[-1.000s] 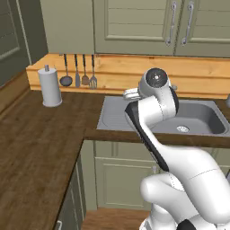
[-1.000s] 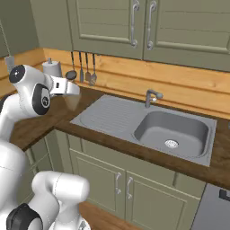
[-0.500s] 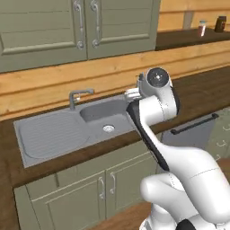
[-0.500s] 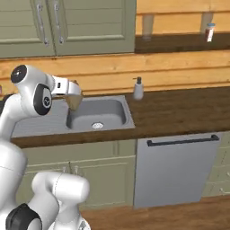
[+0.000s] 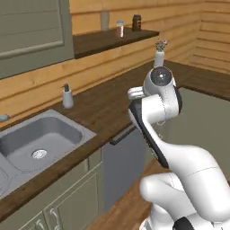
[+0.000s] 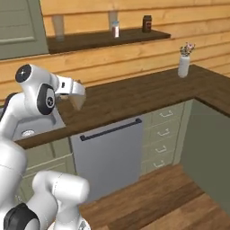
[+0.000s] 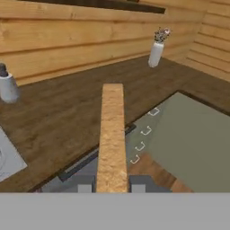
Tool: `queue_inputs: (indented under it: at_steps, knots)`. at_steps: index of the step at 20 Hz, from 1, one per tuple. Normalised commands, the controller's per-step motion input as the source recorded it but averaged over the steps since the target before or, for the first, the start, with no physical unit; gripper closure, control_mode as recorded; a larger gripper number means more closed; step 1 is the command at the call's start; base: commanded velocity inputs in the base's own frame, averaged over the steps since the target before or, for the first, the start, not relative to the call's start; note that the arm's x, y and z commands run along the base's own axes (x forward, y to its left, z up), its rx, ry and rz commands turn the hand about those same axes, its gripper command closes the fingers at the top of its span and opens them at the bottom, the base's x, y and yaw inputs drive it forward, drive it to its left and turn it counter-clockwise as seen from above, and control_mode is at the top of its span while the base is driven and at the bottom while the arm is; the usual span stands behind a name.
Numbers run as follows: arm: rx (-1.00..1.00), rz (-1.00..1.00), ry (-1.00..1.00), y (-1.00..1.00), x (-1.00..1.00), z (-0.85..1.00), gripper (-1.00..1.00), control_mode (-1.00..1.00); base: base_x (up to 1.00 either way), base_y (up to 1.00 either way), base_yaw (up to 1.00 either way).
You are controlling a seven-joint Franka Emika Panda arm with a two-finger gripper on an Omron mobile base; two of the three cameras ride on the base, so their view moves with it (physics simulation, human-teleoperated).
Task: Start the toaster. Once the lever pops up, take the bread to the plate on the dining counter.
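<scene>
The bread [image 7: 111, 134], a pale tan slice, is seen edge-on in the hand view, standing up between my two fingertips [image 7: 84, 187]. My gripper [image 7: 111, 187] is shut on it. From the right base view the gripper [image 6: 75, 93] is held out in front of the arm's shoulder, above the counter's front edge, with the bread [image 6: 78, 102] hanging from it. The toaster and the plate are out of view.
A wooden kitchen counter [image 6: 134, 92] runs along the log wall and turns a corner at the right. On it stand a white vase [image 6: 183, 63] and a soap dispenser [image 5: 67, 96]. The sink [image 5: 36, 143] lies to the left, a dishwasher [image 6: 108, 152] below, a shelf [image 6: 112, 38] with jars above.
The whole scene has slid left as the base turned right: the sink moved from centre to far left, and the vase corner came into view. The bread stays in the gripper.
</scene>
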Motion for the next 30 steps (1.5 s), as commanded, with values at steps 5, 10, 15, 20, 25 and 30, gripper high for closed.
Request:
queue_inputs:
  at_steps: [5, 10, 15, 20, 25, 30]
  knots:
    - [0.0, 0.0, 0.0, 0.0, 0.0, 0.0, 1.0, 1.0, 0.39, -1.0, -0.44]
    - [0.0, 0.0, 0.0, 0.0, 0.0, 0.0, 1.0, 1.0, 0.28, -0.96, -0.47]
    - [0.0, 0.0, 0.0, 0.0, 0.0, 0.0, 1.0, 1.0, 0.15, -0.61, -0.51]
    - [0.0, 0.0, 0.0, 0.0, 0.0, 0.0, 1.0, 1.0, 0.16, -0.56, -0.49]
    - [0.0, 0.0, 0.0, 0.0, 0.0, 0.0, 1.0, 1.0, 0.26, -0.78, -0.38]
    - [0.0, 0.0, 0.0, 0.0, 0.0, 0.0, 1.0, 1.0, 0.36, -0.75, -0.27]
